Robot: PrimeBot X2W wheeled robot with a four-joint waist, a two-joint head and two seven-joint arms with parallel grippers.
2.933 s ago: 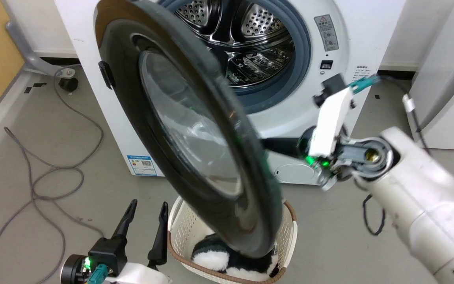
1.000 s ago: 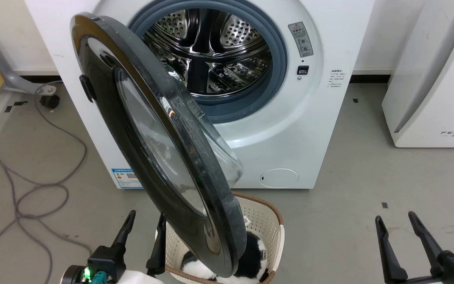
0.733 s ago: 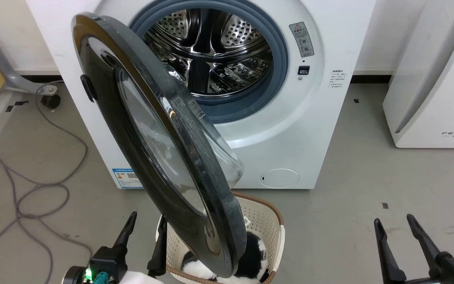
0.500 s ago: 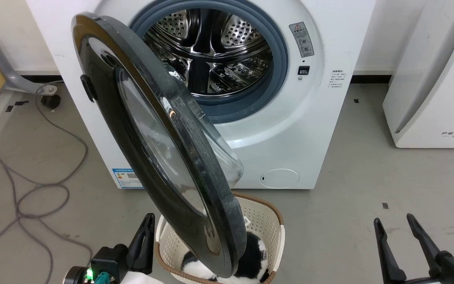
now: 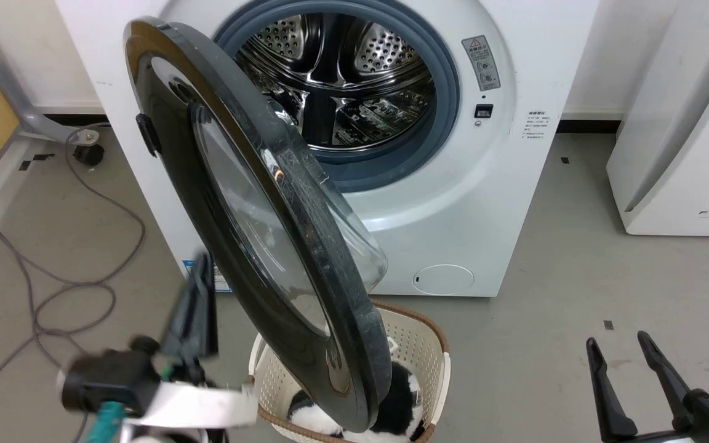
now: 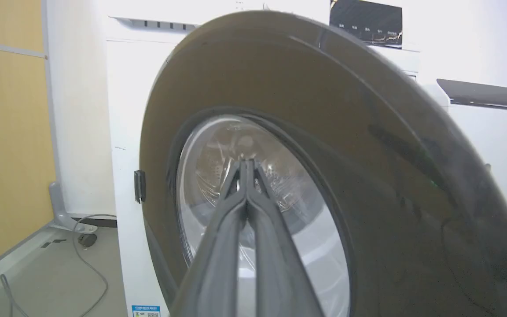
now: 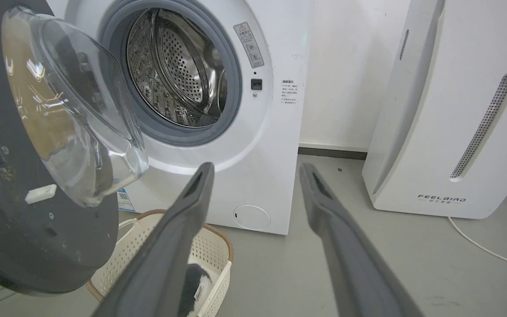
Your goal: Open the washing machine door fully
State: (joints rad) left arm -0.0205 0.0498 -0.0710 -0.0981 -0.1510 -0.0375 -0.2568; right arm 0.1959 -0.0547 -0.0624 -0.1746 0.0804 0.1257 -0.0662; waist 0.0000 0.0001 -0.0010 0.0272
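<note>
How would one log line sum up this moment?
washing machine door: open, jutting forward | left gripper: shut, pointing at door glass | right gripper: open, clear of door

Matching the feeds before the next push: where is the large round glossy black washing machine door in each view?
Head view: the large round glossy black washing machine door stands centre-left, swung partly open.
Left wrist view: its glossy outer face spans centre to right.
Right wrist view: its matte inner face and clear glass bowl sit at the left edge.
Shared landmark: the small blue label low on the white machine's front.
</note>
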